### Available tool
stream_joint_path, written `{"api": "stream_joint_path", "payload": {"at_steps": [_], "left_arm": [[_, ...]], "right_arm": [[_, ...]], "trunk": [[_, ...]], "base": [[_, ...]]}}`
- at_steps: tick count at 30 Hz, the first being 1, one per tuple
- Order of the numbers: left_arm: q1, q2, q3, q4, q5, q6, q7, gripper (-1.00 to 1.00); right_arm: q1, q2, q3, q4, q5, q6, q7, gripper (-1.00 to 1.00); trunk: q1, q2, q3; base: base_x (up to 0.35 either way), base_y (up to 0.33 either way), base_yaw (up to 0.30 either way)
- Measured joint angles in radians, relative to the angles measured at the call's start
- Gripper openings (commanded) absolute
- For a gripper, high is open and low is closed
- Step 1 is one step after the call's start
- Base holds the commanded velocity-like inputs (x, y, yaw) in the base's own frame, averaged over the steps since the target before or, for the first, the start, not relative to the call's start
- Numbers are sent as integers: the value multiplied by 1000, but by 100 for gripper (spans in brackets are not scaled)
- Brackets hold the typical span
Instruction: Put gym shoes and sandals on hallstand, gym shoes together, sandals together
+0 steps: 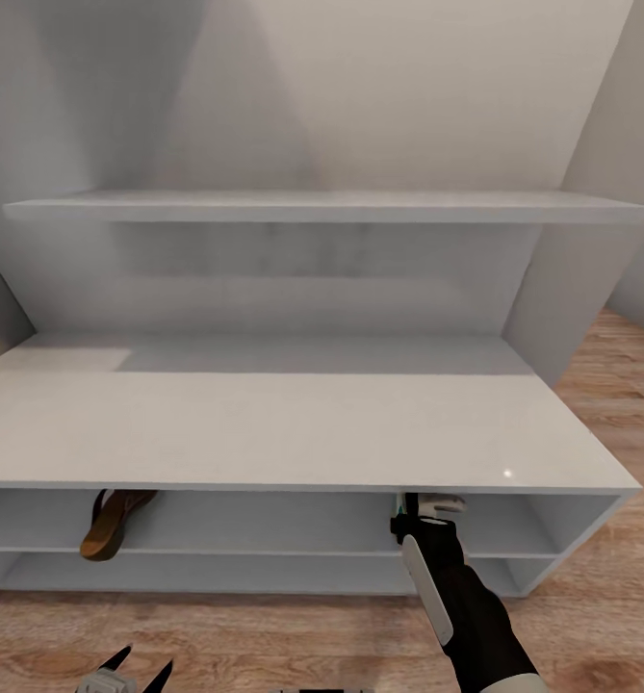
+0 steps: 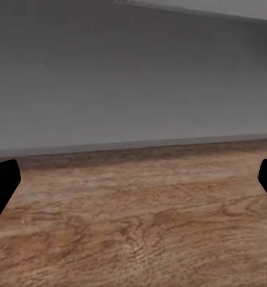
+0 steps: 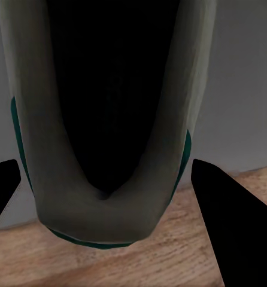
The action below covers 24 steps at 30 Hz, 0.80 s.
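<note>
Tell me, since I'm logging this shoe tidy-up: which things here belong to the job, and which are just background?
Part of the job:
- sandal on the rack's upper open shelf
- gym shoe in the right hand
- shoe rack

Just background:
- floor
- wall shelf
- empty left hand

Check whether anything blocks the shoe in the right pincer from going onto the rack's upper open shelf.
Nothing visible does. The right pincer holds the gym shoe at the hallstand's upper open shelf, on its right side; the sandal sits far off toward the left.
</note>
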Motion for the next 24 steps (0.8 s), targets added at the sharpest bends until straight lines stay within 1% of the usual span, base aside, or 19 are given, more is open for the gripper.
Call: {"api": "stream_joint_path", "payload": {"at_steps": [5,6,24], "left_arm": [[0,0,-1,0,0,0,0,100],[0,0,0,2,0,0,0,100],[0,0,1,6,0,0,0,100]], "right_arm": [[0,0,-1,0,0,0,0,-100],[0,0,-1,0,0,0,0,100],[0,0,-3,1,0,0,0,100]], "trunk": [[0,0,0],[0,0,0],[0,0,0]], "base": [[54,0,0],[8,0,0],[1,0,0]]}}
